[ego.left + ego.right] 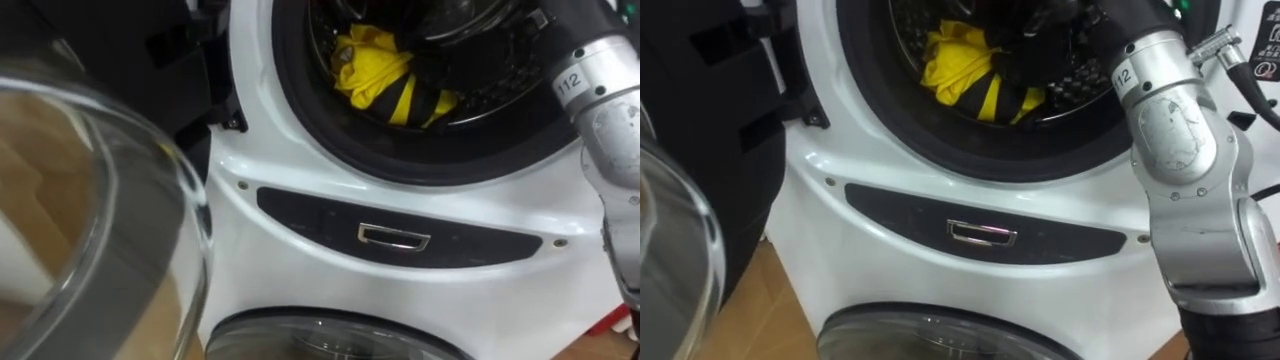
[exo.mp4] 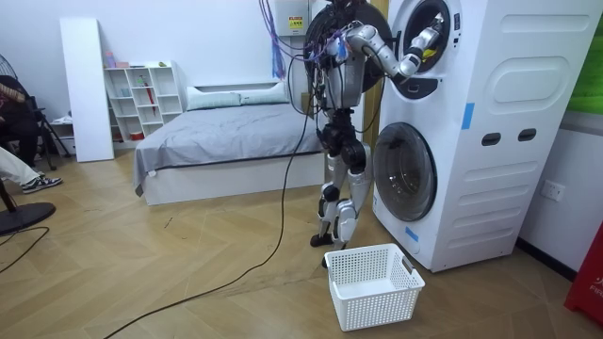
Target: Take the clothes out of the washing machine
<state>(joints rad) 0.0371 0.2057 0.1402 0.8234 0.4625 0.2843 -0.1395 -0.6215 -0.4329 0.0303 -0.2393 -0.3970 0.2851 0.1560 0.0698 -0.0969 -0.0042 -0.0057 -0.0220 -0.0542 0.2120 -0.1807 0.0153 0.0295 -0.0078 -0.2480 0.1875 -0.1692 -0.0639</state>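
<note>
A yellow cloth [image 1: 365,65] lies at the front lower edge of the upper washing machine's drum [image 1: 500,70], also seen as yellow cloth [image 1: 950,60]. My right arm reaches from the right into the drum. The right hand [image 1: 425,60] is open; the cloth has dark bands with yellow showing between them. In the room view I stand facing the stacked white machines [image 2: 490,132] with that arm raised into the upper opening [image 2: 426,38].
The upper machine's open glass door [image 1: 100,200] hangs close at my left. The lower machine's round door [image 1: 330,335] is below. A white laundry basket [image 2: 372,282] stands on the floor by my feet. A bed [image 2: 226,132] stands behind me.
</note>
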